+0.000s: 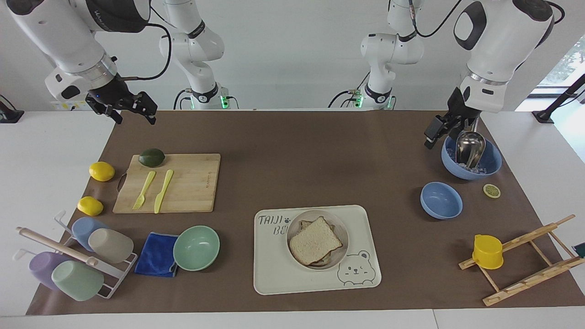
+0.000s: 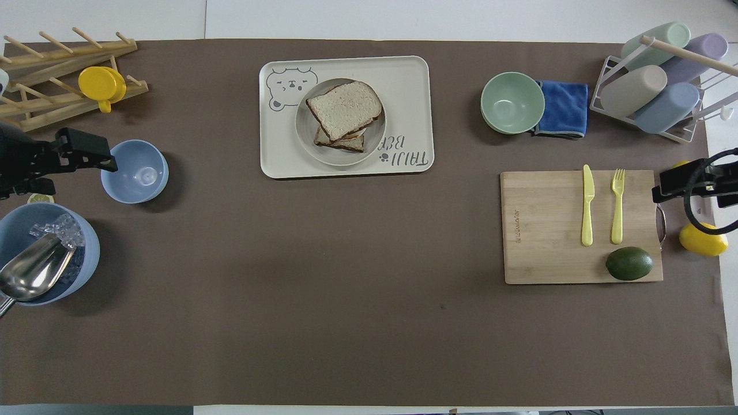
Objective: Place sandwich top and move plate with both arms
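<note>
Topping plate (image 1: 340, 228), sandwich top (image 1: 315, 241) (tilted, seemingly)

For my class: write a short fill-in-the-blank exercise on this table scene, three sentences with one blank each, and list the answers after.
1. The sandwich top lies on the round plate, which rests on the ____ with a bear drawing.
2. The yellow knife and fork lie on the wooden ____.
3. The metal scoop sits in a ____ bowl holding ice.

Missing words: tray; cutting board; blue
</note>
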`<state>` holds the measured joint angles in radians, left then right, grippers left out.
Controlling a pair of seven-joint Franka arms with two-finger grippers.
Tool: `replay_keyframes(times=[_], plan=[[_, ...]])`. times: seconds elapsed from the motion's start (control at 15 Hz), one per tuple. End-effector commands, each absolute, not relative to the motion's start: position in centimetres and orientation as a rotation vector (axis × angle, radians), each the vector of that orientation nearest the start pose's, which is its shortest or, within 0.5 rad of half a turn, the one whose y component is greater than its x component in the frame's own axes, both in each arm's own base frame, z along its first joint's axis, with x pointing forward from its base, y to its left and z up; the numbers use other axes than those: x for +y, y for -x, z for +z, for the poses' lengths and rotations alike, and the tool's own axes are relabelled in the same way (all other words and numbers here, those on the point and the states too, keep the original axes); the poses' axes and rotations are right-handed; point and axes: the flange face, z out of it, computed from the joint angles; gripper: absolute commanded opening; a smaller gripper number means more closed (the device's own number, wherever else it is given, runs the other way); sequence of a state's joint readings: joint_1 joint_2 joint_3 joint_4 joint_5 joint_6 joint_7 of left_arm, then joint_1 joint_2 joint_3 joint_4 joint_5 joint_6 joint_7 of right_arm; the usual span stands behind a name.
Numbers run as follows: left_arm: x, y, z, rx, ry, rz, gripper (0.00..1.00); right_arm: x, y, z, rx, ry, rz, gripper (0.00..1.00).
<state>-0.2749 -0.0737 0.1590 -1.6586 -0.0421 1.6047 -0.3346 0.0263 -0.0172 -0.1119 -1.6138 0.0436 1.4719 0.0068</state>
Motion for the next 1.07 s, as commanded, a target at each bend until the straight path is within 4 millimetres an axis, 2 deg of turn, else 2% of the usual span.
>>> replay_keyframes(times=[0.0, 0.07, 0.2, 0.27, 0.4, 0.47, 0.6, 0.67, 0.87, 1.0], plan=[[-5.5, -50.8, 62.7, -0.266, 3.151, 0.095, 1.0, -4.5, -53.1, 60.7, 0.114, 3.09, 0.189, 1.0], [-5.4, -50.4, 62.7, -0.265, 3.152, 0.101, 1.0, -4.5, -53.1, 60.7, 0.114, 3.089, 0.189, 1.0], [-5.4, -49.8, 61.3, -0.261, 3.156, 0.103, 1.0, -4.5, -53.1, 60.7, 0.114, 3.09, 0.189, 1.0], [-5.2, -49.7, 60.5, -0.19, 3.172, 0.054, 1.0, -4.5, -53.1, 60.7, 0.114, 3.089, 0.189, 1.0], [-4.1, -50.4, 59.9, -0.01, 3.181, -0.009, 1.0, -4.5, -53.1, 60.7, 0.114, 3.089, 0.189, 1.0], [-3.2, -50.7, 60.0, -0.034, 3.177, -0.028, 1.0, -4.5, -53.1, 60.7, 0.114, 3.089, 0.189, 1.0], [-2.9, -51.1, 60.3, -0.05, 3.167, -0.038, 1.0, -4.5, -53.1, 60.7, 0.114, 3.089, 0.189, 1.0], [-2.6, -51.9, 59.6, -0.067, 3.163, 0.0, 1.0, -4.5, -53.1, 60.7, 0.114, 3.089, 0.189, 1.0], [-1.9, -52.6, 63.5, -0.091, 3.165, 0.022, 1.0, -4.5, -53.1, 60.7, 0.114, 3.089, 0.189, 1.0], [-1.9, -52.3, 63.8, -0.089, 3.166, 0.09, 1.0, -4.5, -53.1, 60.7, 0.114, 3.089, 0.189, 1.0]])
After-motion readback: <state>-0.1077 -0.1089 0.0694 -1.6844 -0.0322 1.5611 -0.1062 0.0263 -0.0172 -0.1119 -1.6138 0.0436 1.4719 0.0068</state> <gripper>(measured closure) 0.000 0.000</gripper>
